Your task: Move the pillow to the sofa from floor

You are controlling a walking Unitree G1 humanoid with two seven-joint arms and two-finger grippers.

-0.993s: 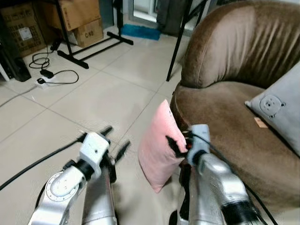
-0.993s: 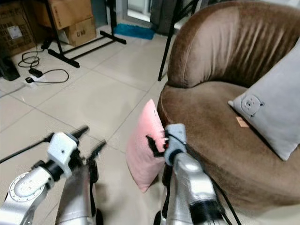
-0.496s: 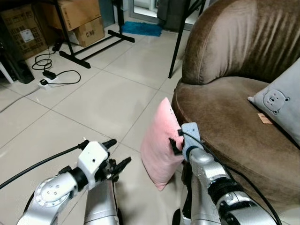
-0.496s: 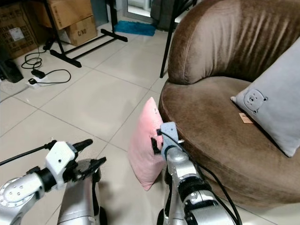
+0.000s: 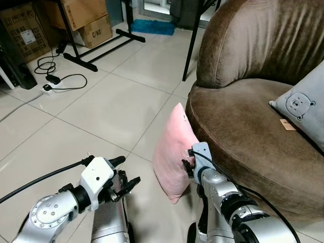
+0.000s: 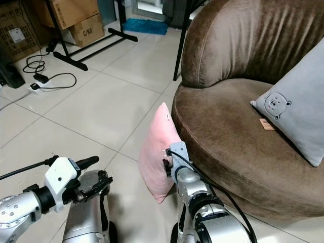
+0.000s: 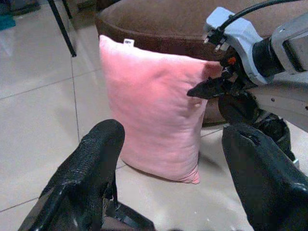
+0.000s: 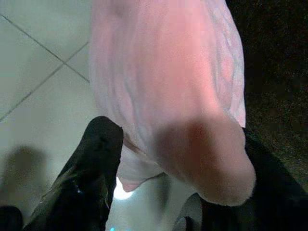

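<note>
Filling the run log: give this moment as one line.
pink pillow: standing on floor, leaning against brown sofa | right gripper: open around pillow's edge | left gripper: open, facing pillow, apart

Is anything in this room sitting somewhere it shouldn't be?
Yes: a pink pillow stands on edge on the tiled floor, leaning against the front of the brown sofa. A grey bear pillow sits properly on the seat. The right gripper is at the pink one's edge.
</note>
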